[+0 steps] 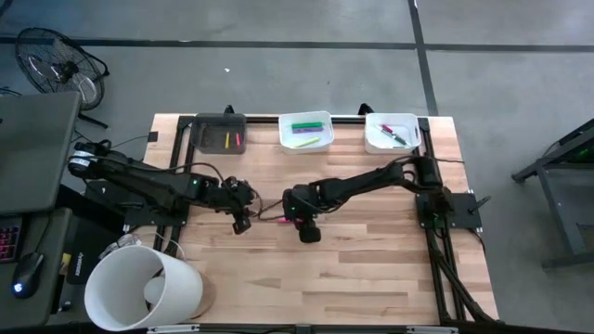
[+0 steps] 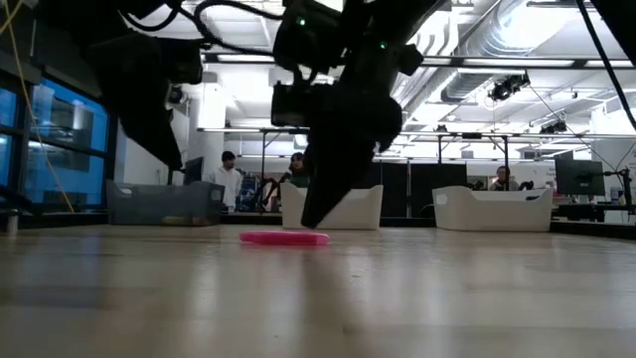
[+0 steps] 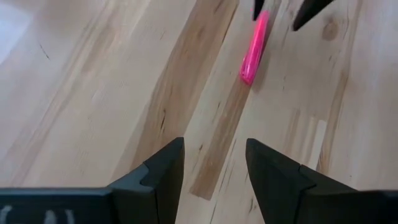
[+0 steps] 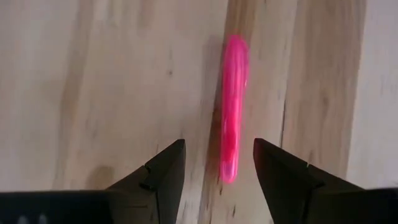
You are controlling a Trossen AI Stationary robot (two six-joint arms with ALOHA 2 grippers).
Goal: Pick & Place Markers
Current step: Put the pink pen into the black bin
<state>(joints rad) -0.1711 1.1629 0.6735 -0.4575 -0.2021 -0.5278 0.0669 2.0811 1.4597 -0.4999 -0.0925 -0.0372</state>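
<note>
A pink marker lies flat on the table, other markers in trays.

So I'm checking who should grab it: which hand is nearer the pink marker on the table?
Right. The right hand hangs open directly over the pink marker, fingers either side of it. The left hand, also open, sits farther back, with bare wood between.

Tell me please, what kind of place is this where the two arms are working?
Probably a robotics lab or workshop in a large open hall. The low view shows exposed ceiling ducts, people at benches behind the wooden table, and from above a floor fan stands on the bare concrete floor.
</note>
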